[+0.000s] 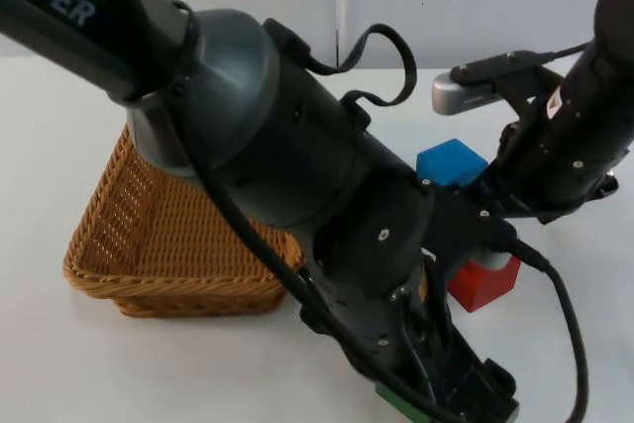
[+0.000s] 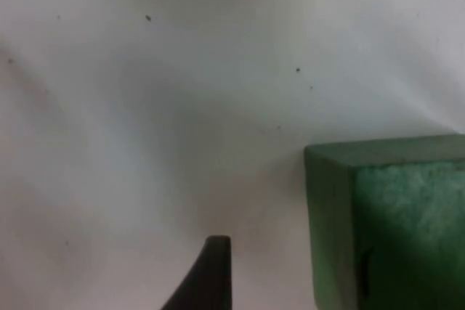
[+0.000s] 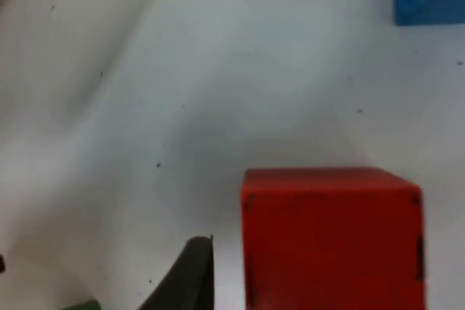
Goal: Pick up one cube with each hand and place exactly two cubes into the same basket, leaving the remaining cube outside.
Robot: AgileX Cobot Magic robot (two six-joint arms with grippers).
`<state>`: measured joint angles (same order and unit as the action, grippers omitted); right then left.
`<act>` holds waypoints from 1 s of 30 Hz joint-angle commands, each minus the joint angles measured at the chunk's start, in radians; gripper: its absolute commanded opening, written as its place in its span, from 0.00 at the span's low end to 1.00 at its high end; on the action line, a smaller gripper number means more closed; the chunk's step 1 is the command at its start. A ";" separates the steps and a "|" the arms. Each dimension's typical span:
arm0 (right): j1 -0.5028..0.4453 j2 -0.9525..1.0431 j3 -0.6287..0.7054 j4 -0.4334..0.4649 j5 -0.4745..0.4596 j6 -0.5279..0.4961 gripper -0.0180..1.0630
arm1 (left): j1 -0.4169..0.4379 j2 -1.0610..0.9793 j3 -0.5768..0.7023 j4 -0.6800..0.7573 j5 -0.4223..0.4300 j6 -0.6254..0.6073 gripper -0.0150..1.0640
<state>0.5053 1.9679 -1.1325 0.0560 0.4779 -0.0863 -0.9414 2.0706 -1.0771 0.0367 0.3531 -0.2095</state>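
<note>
While the left arm stretches diagonally from the far left across the middle of the scene to the near edge, its left gripper [image 1: 466, 393] is lowered close to the bench [image 1: 178, 364], just beside the green cube [image 2: 389, 223]; its fingers are open. From the left wrist, one black fingertip [image 2: 207, 277] stands beside the green cube with bare bench between them, and the cube rests flat on the white surface. From above, only a sliver of green peeks out under the gripper at the near edge. Coming in from the far right, the right arm bends down toward the centre, and the right gripper [image 1: 495, 215] hangs low between the blue cube [image 1: 451, 162] and the red cube [image 1: 485, 281]; from above its fingers are hidden behind the left arm, but they are open too. From the right wrist, a dark fingertip [image 3: 185, 277] stands just beside the red cube, not touching it, with the blue cube farther off across open bench. All three cubes sit on the bench: blue far, red nearer, green nearest. A wicker basket [image 1: 149, 245] sits on the left, partly covered by the left arm, well apart from the cubes.
</note>
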 commanded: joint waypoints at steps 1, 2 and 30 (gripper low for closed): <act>0.007 0.015 -0.005 0.000 -0.028 -0.008 0.97 | -0.008 0.000 -0.004 0.008 -0.016 -0.005 0.88; 0.015 0.023 -0.005 0.000 -0.036 -0.008 0.97 | -0.008 0.000 -0.004 0.010 -0.019 -0.005 0.88; 0.018 0.056 -0.005 -0.002 -0.057 -0.016 0.77 | -0.004 0.004 -0.004 0.019 -0.095 -0.005 0.59</act>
<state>0.5164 2.0286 -1.1325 0.0560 0.4294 -0.0964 -0.9414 2.0737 -1.0787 0.0562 0.2711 -0.2095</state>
